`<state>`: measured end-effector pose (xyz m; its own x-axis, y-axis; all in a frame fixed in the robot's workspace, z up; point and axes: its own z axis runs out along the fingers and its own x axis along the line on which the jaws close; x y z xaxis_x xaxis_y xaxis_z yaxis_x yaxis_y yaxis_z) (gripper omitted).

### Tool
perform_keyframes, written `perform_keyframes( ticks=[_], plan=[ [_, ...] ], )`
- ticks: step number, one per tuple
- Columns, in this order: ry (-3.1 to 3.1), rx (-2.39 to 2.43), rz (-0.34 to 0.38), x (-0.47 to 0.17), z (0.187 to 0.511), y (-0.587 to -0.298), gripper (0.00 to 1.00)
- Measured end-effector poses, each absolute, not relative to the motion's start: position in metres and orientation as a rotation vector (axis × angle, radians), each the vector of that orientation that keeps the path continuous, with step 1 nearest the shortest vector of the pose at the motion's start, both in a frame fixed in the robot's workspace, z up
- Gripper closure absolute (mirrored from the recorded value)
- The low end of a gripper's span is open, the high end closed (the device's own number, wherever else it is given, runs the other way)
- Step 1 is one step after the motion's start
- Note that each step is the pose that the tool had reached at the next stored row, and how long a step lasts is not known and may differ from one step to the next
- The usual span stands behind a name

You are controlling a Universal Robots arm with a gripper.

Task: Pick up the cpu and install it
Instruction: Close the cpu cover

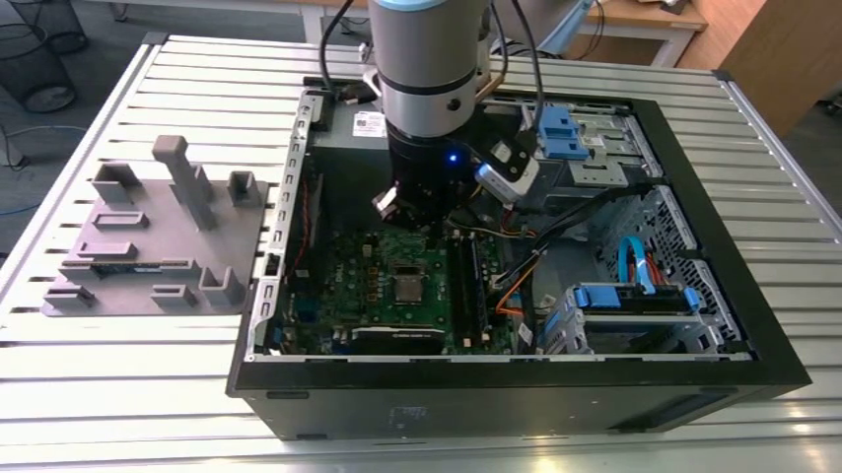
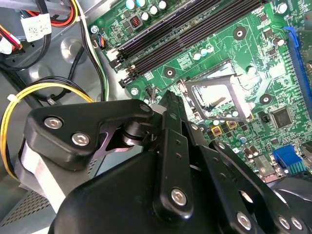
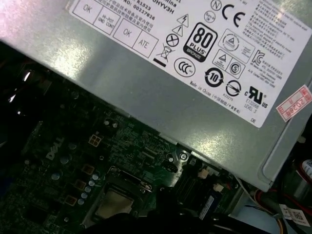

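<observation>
I have the gripper (image 1: pixel 418 219) hanging inside the computer case (image 1: pixel 526 394) over the motherboard (image 1: pixel 355 296), shut and empty, while the cpu (image 1: pixel 409 288) lies flat in its socket (image 2: pixel 219 97), apparently already seated.

Above the motherboard socket (image 1: pixel 410 286) the case (image 1: pixel 526 394) stands open. The power supply (image 3: pixel 195 92) crowds one side of the socket; loose cables (image 1: pixel 526 276) hang near the other.

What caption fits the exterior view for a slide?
Robot arm holds its gripper inside the open computer case, above the motherboard where the cpu sits in its socket.
</observation>
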<state>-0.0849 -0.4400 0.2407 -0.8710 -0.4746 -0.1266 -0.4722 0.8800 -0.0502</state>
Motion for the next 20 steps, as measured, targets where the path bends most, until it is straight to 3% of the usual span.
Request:
perform_keyframes(
  ticks=[20],
  plan=[
    [2.858, -0.928, -0.014, -0.0849, 0.2387, -0.4406, 0.89]
  ],
)
